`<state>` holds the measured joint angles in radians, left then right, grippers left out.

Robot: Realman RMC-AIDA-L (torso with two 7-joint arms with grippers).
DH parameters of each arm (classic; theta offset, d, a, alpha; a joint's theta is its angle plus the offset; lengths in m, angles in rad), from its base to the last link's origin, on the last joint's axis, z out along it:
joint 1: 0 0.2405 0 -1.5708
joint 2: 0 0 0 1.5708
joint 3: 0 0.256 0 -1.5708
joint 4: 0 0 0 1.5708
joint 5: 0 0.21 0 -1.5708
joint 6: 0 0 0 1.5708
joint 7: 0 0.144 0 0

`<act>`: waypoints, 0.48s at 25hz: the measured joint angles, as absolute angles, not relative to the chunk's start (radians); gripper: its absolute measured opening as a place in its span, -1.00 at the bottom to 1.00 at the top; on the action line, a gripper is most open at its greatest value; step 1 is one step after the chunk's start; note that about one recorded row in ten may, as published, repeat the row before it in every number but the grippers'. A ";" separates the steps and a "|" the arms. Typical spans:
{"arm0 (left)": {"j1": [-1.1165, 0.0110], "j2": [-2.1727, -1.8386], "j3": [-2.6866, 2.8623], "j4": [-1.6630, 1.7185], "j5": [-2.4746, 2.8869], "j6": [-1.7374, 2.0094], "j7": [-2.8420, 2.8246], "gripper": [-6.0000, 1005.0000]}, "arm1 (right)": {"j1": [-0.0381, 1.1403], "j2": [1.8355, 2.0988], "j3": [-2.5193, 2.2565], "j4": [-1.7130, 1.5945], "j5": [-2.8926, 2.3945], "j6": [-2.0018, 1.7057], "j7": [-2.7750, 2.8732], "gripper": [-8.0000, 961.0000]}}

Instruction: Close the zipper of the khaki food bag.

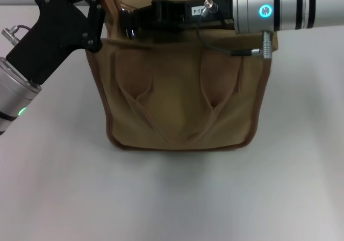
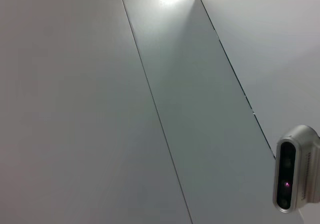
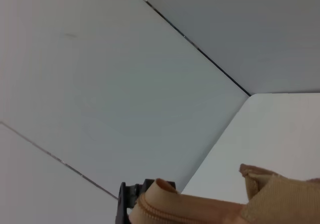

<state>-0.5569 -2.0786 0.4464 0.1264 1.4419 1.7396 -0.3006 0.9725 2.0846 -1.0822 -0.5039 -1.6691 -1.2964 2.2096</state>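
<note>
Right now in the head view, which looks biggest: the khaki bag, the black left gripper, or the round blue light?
1. khaki food bag
2. left gripper, though nearer the camera
3. blue light

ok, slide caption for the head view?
Both grippers, left and right, at the top edge of the upright khaki food bag.

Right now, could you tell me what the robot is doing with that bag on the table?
Both arms are at the top of the khaki food bag, which stands upright on the white table. The left pincer is at the bag's upper left corner, and the right pincer reaches across along the zipper line toward that same end. The slider itself is not visible.
</note>
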 joint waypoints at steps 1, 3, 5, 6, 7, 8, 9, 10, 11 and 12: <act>-0.557 -2.079 0.446 0.127 1.442 1.740 -0.301 -0.87 | 0.972 2.085 -1.082 -0.504 -1.669 -1.298 2.202 -0.92; -0.557 -2.079 0.446 0.127 1.442 1.740 -0.301 -0.87 | 0.972 2.085 -1.083 -0.506 -1.669 -1.302 2.187 -0.93; -0.555 -2.078 0.446 0.128 1.437 1.739 -0.301 -0.87 | 0.968 2.085 -1.083 -0.509 -1.666 -1.309 2.166 -0.94; -0.554 -2.078 0.446 0.128 1.434 1.738 -0.301 -0.87 | 0.966 2.085 -1.083 -0.511 -1.664 -1.313 2.158 -0.95; -0.553 -2.077 0.446 0.128 1.429 1.736 -0.301 -0.87 | 0.963 2.086 -1.083 -0.512 -1.664 -1.317 2.151 -0.95; -0.552 -2.076 0.446 0.128 1.425 1.734 -0.302 -0.87 | 0.962 2.086 -1.082 -0.514 -1.663 -1.320 2.146 -0.96; -0.551 -2.076 0.446 0.128 1.422 1.734 -0.302 -0.87 | 0.959 2.086 -1.080 -0.515 -1.663 -1.322 2.140 -0.97; -0.550 -2.076 0.446 0.128 1.420 1.733 -0.304 -0.87 | 0.955 2.086 -1.078 -0.516 -1.662 -1.324 2.133 -0.97; -0.548 -2.075 0.446 0.128 1.419 1.732 -0.306 -0.87 | 0.950 2.086 -1.076 -0.520 -1.662 -1.324 2.128 -0.98; -0.546 -2.075 0.445 0.129 1.418 1.731 -0.307 -0.87 | 0.946 2.086 -1.075 -0.523 -1.661 -1.324 2.123 -0.98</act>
<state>-0.5464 -2.0749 0.4452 0.1286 1.4181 1.7313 -0.3070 0.9458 2.0861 -1.0754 -0.5227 -1.6613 -1.3238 2.1228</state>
